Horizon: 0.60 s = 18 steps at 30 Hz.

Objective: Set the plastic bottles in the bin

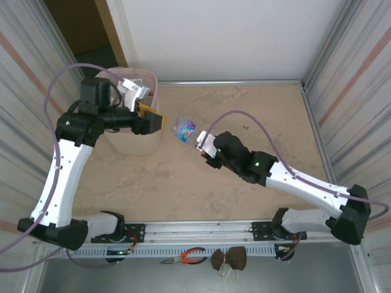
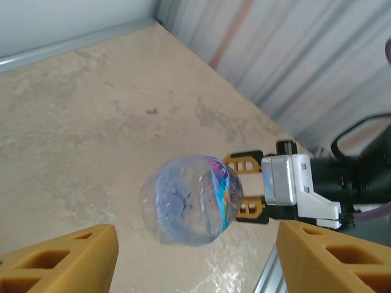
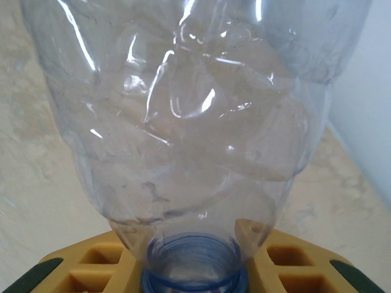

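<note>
Top external: bin [image 1: 143, 144] behind left arm [image 1: 67, 160]

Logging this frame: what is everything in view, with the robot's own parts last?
clear plastic bottle with a blue-and-pink label: one, clear, mid-table, held by its neck.
pale pink mesh-like plastic bin: one, pink, far left of the table.
red-handled pliers: one, red and metal, on the grey ledge in front of the arm bases.
brown object: one, brown, beside the pliers; kind unclear.
beige mottled table: one, beige, under everything.
left gripper: one, yellow-and-black fingers, open, over the bin's rim.
right gripper: one, yellow fingers, shut on the bottle's neck.
</note>
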### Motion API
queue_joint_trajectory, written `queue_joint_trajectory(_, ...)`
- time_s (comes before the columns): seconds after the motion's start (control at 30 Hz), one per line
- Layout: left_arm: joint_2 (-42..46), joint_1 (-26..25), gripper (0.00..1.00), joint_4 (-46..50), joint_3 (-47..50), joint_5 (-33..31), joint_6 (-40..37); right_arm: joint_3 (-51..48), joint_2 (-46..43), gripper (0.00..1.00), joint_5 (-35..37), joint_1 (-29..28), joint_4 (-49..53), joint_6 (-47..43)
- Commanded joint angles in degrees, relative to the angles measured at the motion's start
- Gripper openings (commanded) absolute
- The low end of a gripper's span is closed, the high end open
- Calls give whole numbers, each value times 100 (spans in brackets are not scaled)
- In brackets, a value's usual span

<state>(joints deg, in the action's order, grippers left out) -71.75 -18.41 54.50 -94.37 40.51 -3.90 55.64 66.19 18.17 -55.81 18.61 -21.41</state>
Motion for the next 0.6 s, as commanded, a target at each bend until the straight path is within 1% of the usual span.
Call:
queue_joint_trajectory(0.0, -178, -477, 72, 702, -377, -276, -748, -74, -325, 34, -40, -66, 243, -1745)
queue_joint_trajectory(0.13, -588, -1045, 75, 1255, -730, -485, -1097, -391, -772, 28, 148, -221, 137, -3361)
queue_joint_trajectory(0.23, -921, -1374, 75, 1626, -975, -566, -1255, -455, -1071, 26, 159, -246, -6, -4109)
queue_joint_trajectory(0.43, -1568, -2021, 77, 2303, -1392, -344, -1568, -255, -1203, 23, 362, -272, -58, -4823)
queue_joint_trajectory(0.57, -1992, -2329, 77, 2620, -1631, -374, -1655, -172, -1254, 23, 406, -297, -134, -5004)
